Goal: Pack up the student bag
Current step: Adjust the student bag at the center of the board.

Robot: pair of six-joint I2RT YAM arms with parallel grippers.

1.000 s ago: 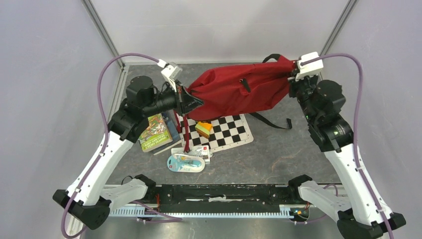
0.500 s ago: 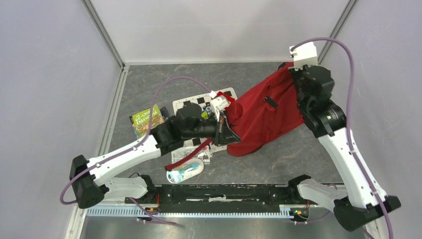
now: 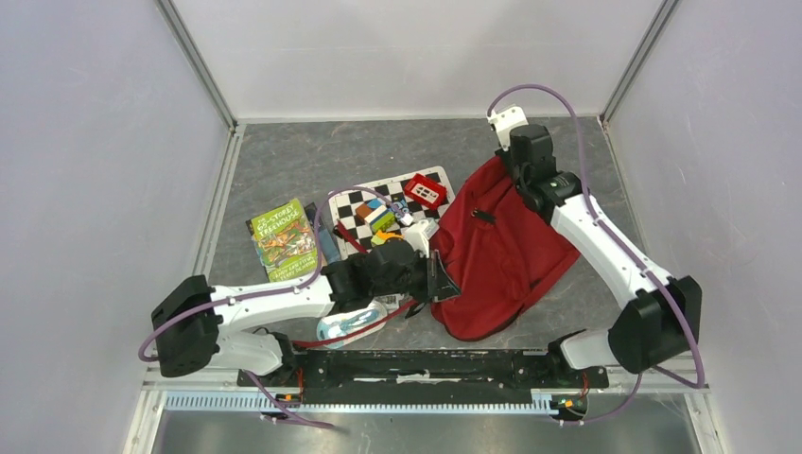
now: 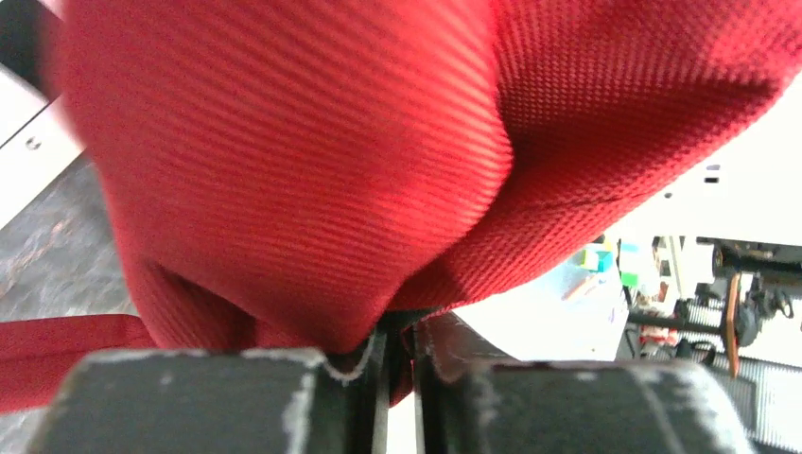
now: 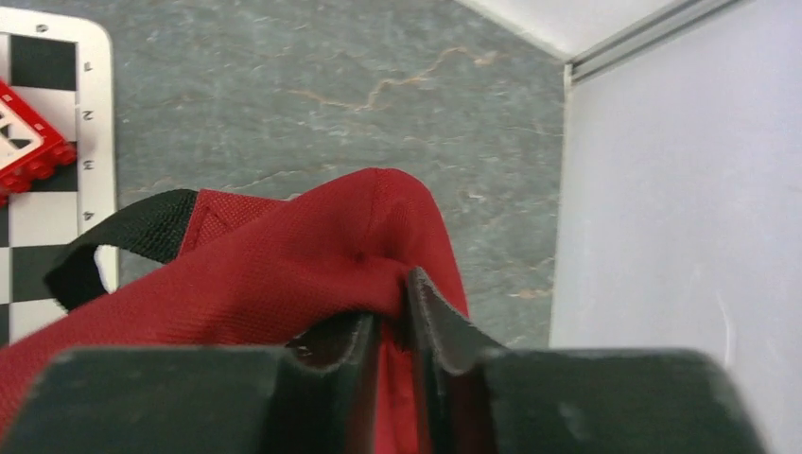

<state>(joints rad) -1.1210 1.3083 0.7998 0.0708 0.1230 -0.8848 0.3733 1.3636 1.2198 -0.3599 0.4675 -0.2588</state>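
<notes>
From above, your left gripper [image 3: 439, 277] is pinching the bag [image 3: 506, 255] at the edge nearest it, and your right gripper [image 3: 512, 163] is pinching the far corner; the bag is hanging between them. Left wrist: the jaws are clamping red fabric bulging right ahead. Right wrist: the jaws are clamping a fold, a chessboard [image 5: 43, 227] lying ahead-left.
</notes>
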